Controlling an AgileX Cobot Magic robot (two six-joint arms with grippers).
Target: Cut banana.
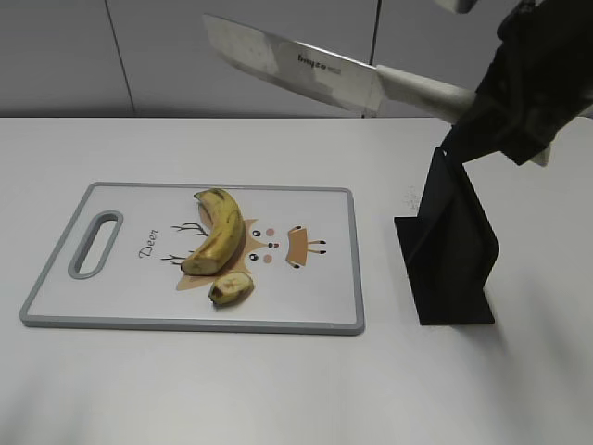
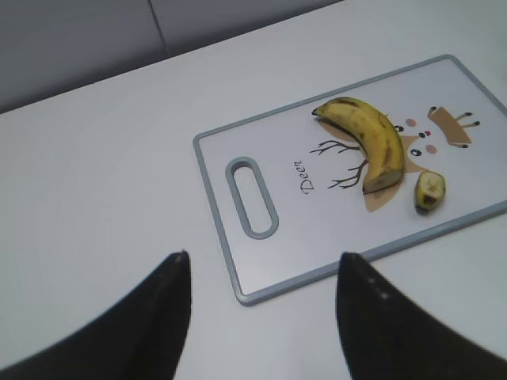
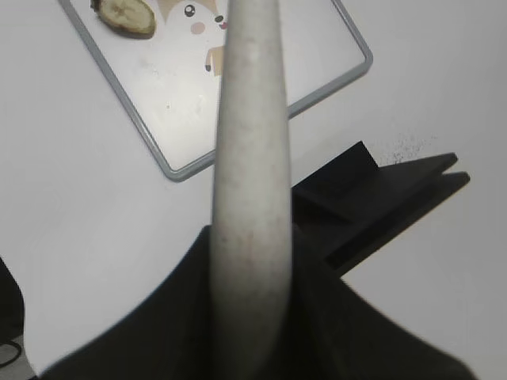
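The long curved banana (image 1: 220, 229), yellow with brown bruises, lies on the grey-rimmed cutting board (image 1: 315, 306); it also shows in the left wrist view (image 2: 372, 138). A short cut-off stub (image 1: 231, 288) with pale flesh lies just in front of it and shows in the right wrist view (image 3: 123, 14). My right gripper (image 1: 477, 100) is shut on the pale handle (image 3: 249, 174) of a wide-bladed knife (image 1: 287, 60), held high above the board's right side, blade pointing left. My left gripper (image 2: 261, 273) is open and empty, above the table near the board's handle-hole corner.
A black knife stand (image 1: 447, 243) stands on the white table right of the board, under my right arm; it also shows in the right wrist view (image 3: 372, 198). The board has a handle slot (image 1: 94, 243) at its left end. A grey wall runs behind the table.
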